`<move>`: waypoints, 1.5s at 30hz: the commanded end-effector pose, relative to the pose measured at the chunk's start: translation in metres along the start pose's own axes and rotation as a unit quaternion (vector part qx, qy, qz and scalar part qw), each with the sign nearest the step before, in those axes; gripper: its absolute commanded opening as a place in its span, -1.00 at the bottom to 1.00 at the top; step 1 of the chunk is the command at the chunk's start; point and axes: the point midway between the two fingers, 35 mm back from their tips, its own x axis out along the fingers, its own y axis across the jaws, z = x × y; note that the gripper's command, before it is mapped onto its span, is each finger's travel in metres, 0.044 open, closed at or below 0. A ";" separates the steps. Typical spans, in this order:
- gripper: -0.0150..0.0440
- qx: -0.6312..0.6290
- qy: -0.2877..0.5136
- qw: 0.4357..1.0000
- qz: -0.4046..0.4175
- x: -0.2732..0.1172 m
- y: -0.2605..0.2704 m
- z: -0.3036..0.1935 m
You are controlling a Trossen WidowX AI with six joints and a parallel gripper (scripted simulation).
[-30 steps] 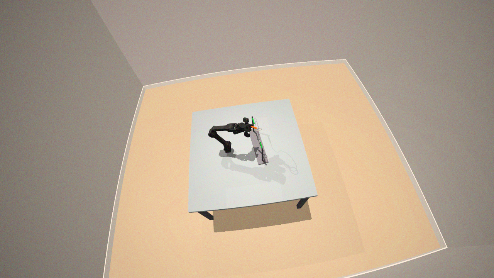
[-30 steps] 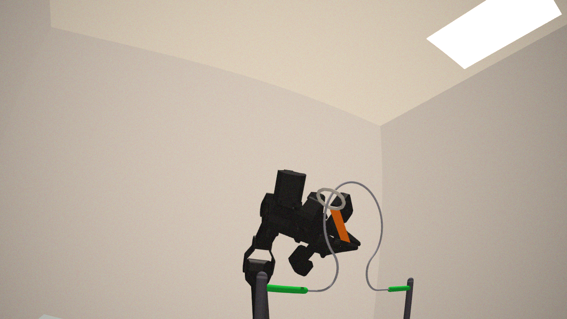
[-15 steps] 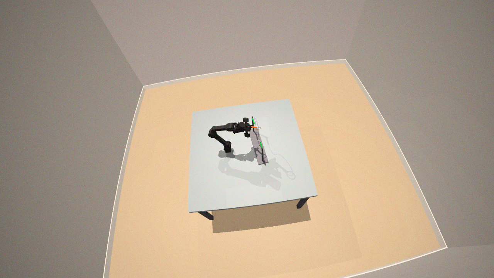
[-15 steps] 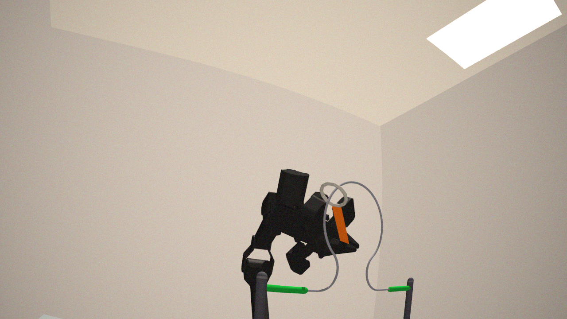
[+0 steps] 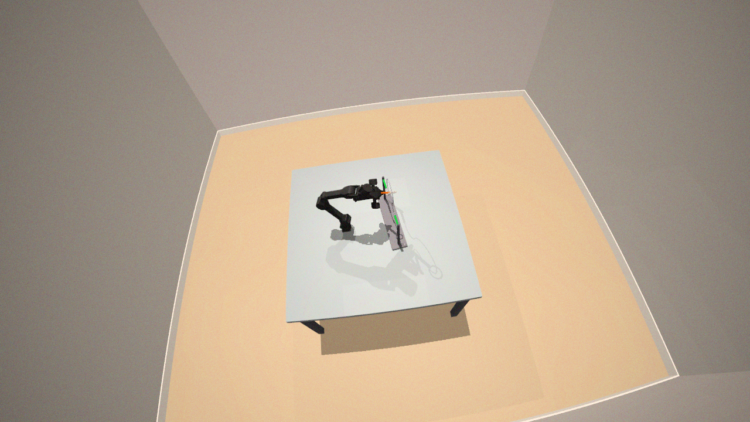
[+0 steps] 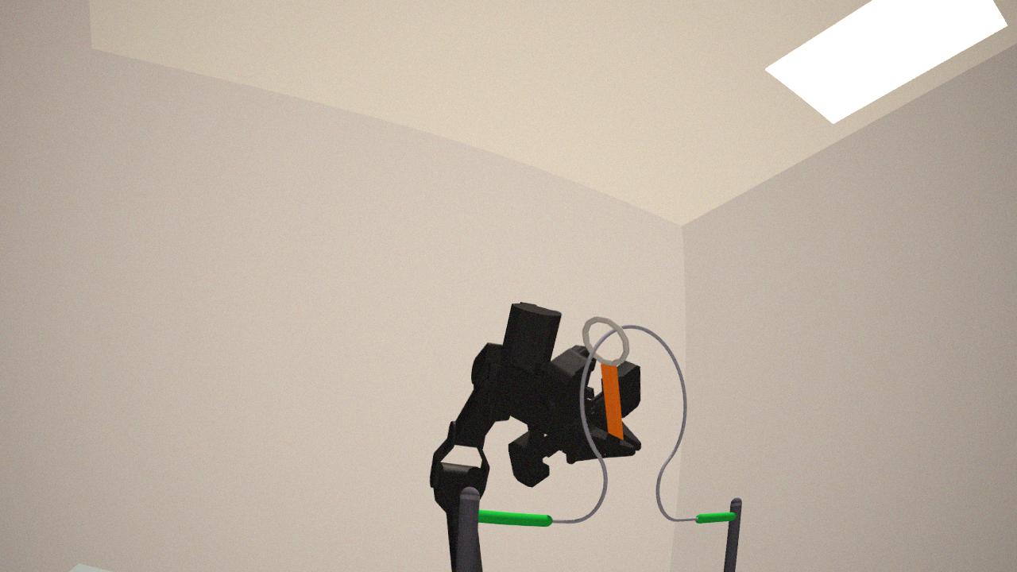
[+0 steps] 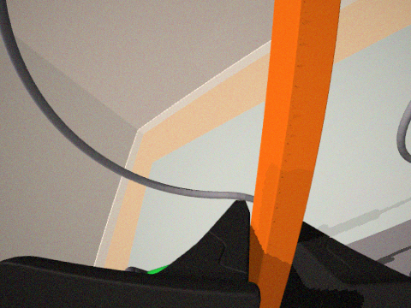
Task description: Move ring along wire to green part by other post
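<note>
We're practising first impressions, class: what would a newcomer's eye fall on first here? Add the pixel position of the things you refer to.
Probably the bright orange handle (image 5: 385, 193) (image 6: 611, 401) (image 7: 291, 128), gripped by the black arm's tool (image 6: 616, 435). Next, the pale ring (image 6: 585, 334) atop it, near the crest of the looping grey wire (image 6: 684, 405) (image 7: 81, 147), which spans two posts (image 6: 468, 533) (image 6: 732, 537).

Pale blue-grey table (image 5: 335, 293) (image 7: 201, 171), square-cornered top, standing on tan floor (image 5: 251, 367) (image 7: 205, 121) — two dark legs (image 5: 313, 326) (image 5: 459, 308) visible under near edge in top view. Brown shadow patch on floor beneath that edge. Plain grey-taupe walls (image 5: 367, 57) (image 6: 284, 249) (image 7: 150, 51) around, slightly grainy, meeting in straight vertical corner in exterior view. Thin white-edged strip (image 5: 188, 231) (image 7: 205, 87) along floor's border. Cream ceiling (image 6: 427, 71) overhead — bright white light panel (image 6: 895, 56), four-sided, cut off by top of exterior view. Soft overlapping shadows across tabletop.
</note>
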 end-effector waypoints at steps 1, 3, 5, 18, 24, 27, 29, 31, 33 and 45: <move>-1.00 -0.023 -0.007 1.000 -0.009 -0.002 0.001 0.002; -1.00 -0.034 -0.009 0.999 -0.015 -0.002 0.000 0.002; -1.00 -0.044 -0.010 0.999 -0.021 -0.002 0.000 0.002; -1.00 -0.115 -0.021 0.991 -0.061 -0.001 -0.006 0.003; -1.00 -0.147 -0.026 0.986 -0.079 -0.001 -0.008 0.004; -1.00 -0.163 -0.029 0.982 -0.088 -0.001 -0.010 0.004; -1.00 -0.174 -0.030 0.980 -0.094 -0.001 -0.010 0.004; -1.00 -0.185 -0.032 0.977 -0.100 -0.002 -0.011 0.005; -1.00 -0.196 -0.033 0.974 -0.105 -0.002 -0.012 0.005; -1.00 -0.259 -0.043 0.955 -0.141 -0.002 -0.016 0.007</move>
